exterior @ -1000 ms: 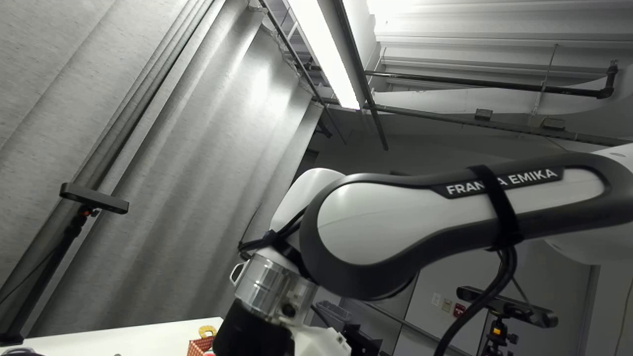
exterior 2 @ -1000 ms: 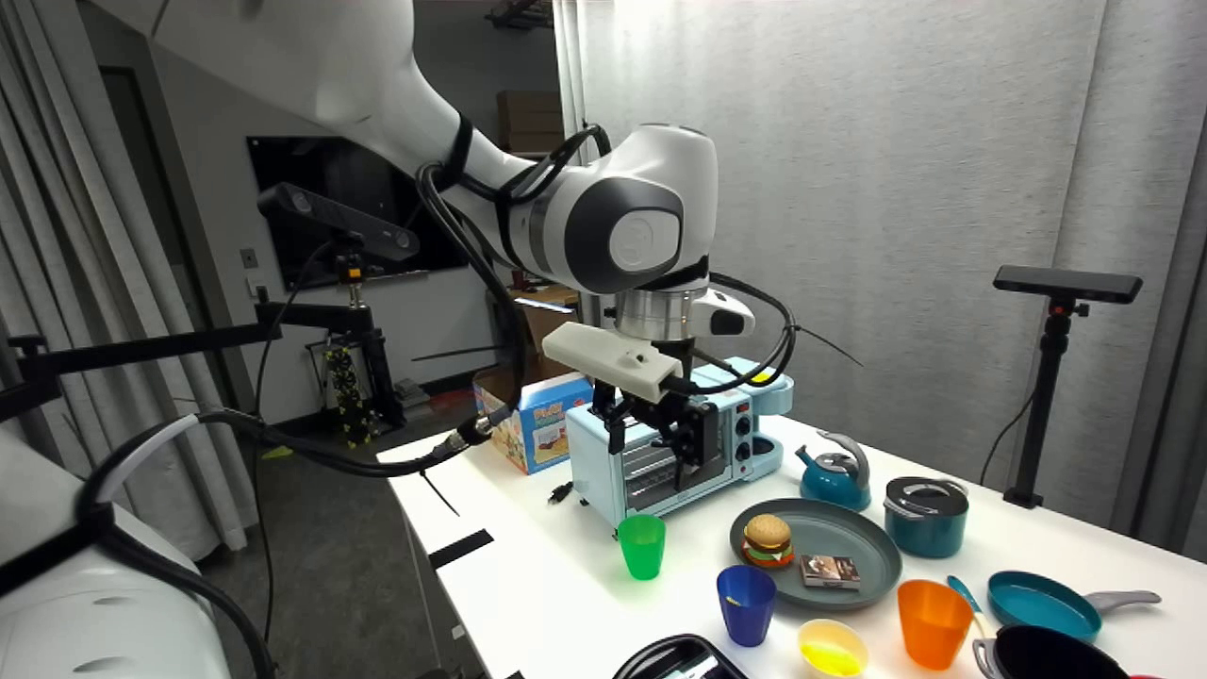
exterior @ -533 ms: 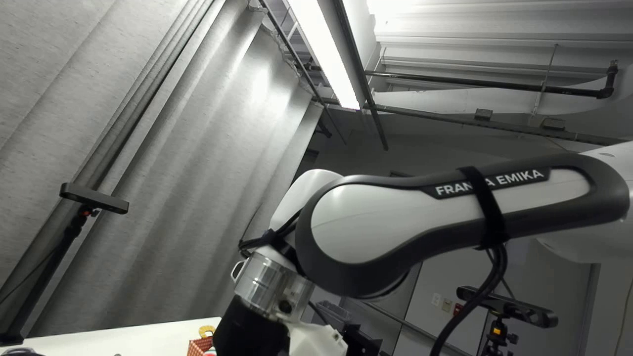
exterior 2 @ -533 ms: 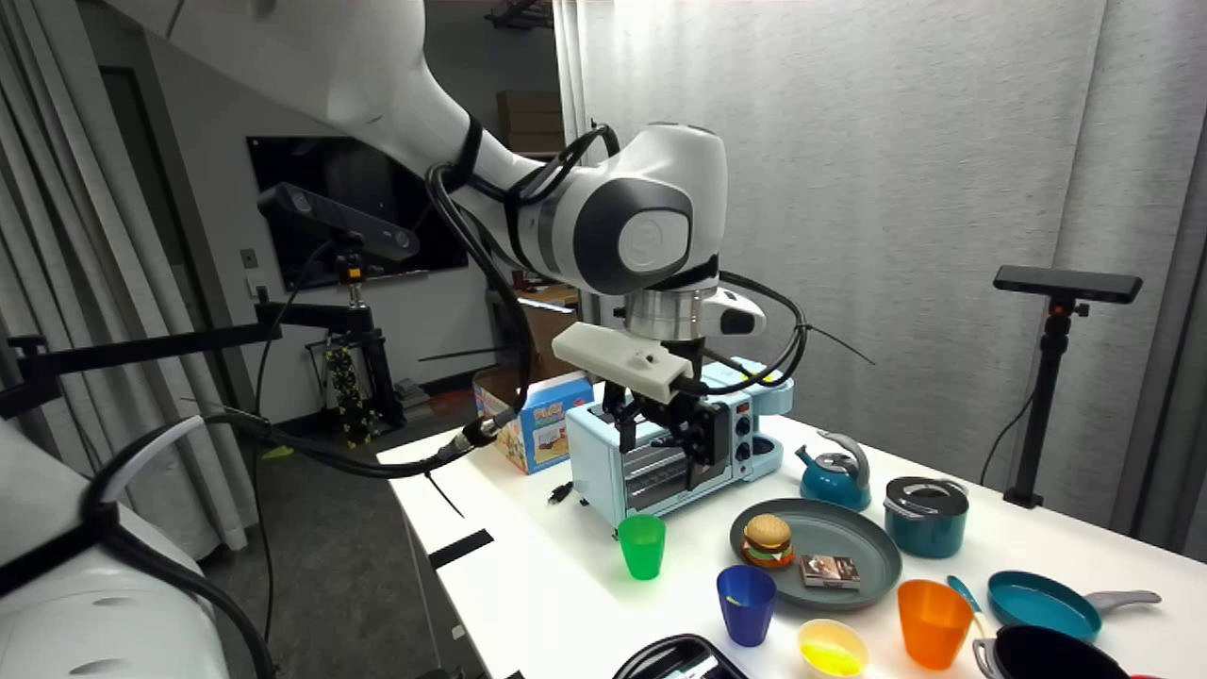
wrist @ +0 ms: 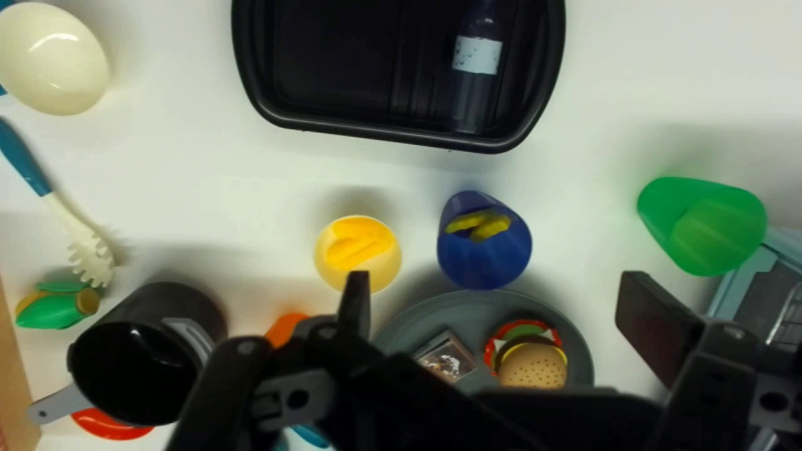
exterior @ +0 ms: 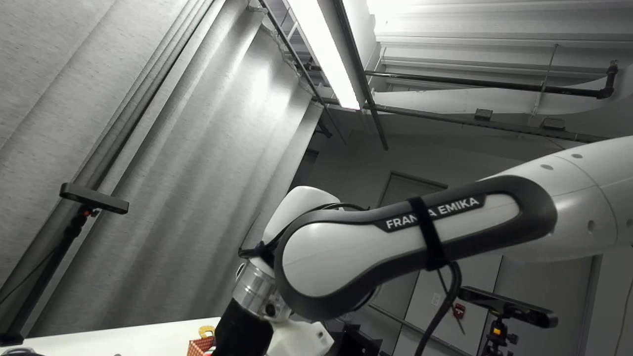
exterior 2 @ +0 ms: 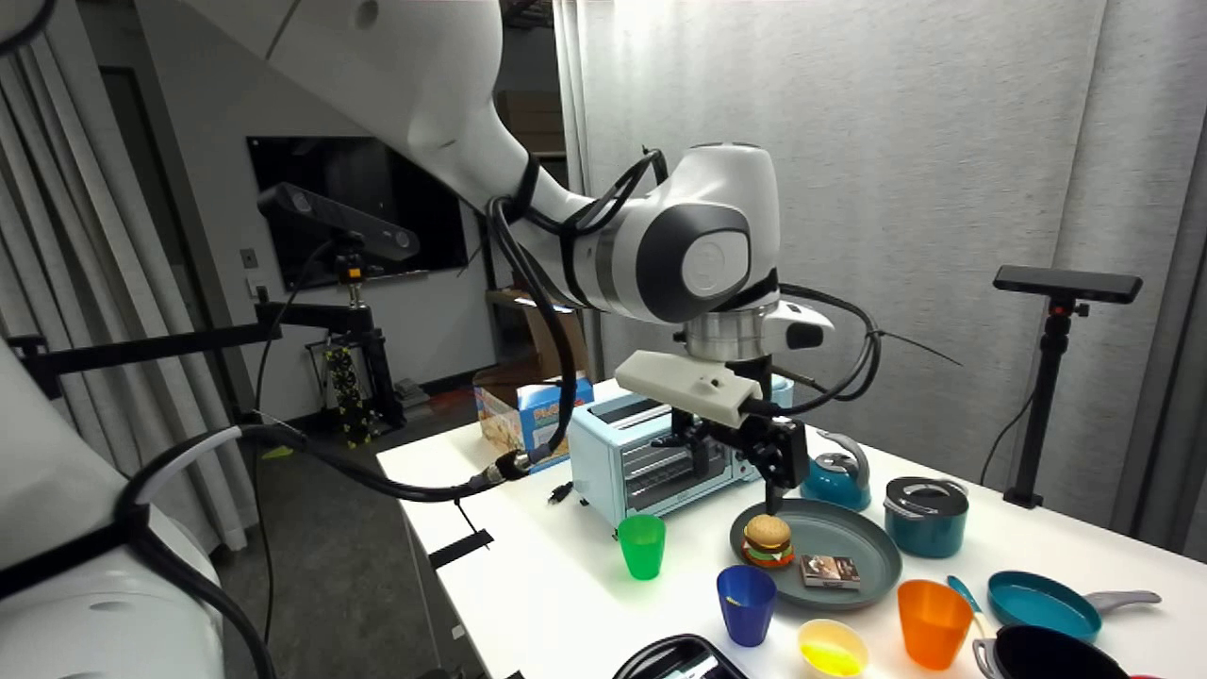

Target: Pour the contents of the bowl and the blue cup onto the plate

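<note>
My claw (wrist: pixel 495 300) is wide, small bowl (wrist: pixel 381 272) and blue cup (wrist: pixel 485 260) both loaded

So I'm hanging above the table (exterior 2: pixel 566 585) with my claw spread way apart. The small bowl's upright with yellow stuff (wrist: pixel 357 241) in it, blue cup's just beside it, also upright, yellow bits (wrist: pixel 493 227) inside. Grey plate (wrist: pixel 467 307) is near both, and it's got a burger (wrist: pixel 532 363) and a box (wrist: pixel 447 357) on it. Green cup (wrist: pixel 702 225) stands off to the side, near the toaster oven (exterior 2: pixel 651 476).

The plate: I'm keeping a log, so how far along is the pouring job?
Neither pour looks done: yellow contents show in the small bowl, yellow pieces in the blue cup. Nothing is in hand: the gripper is open. Both pours onto the plate are left; no such pieces show there.
</note>
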Tool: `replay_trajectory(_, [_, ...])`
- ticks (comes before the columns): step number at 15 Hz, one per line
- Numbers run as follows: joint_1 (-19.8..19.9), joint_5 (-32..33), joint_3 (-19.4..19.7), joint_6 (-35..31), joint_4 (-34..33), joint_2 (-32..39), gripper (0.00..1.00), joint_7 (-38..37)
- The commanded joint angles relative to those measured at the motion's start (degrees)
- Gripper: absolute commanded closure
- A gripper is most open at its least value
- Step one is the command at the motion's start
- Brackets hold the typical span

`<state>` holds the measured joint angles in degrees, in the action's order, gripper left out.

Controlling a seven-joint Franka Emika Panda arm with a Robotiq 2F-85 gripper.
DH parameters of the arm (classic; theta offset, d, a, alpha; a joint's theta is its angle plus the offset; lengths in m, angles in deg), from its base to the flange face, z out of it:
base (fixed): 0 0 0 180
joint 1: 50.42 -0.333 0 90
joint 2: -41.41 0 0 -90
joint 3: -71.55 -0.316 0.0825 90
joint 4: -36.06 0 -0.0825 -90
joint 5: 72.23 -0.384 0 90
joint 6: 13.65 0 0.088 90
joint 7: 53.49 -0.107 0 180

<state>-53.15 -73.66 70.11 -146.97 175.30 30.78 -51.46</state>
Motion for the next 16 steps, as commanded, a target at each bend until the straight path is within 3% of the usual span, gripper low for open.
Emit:
replay_trajectory(1, [2.83, 4.13, 0.91, -1.4, -3.35, 4.7, 0.0, -3.66])
replay_trajectory(16, [4.75, 3.38, 3.51, -1.84, -7.11, 11.0, 0.0, -2.94])
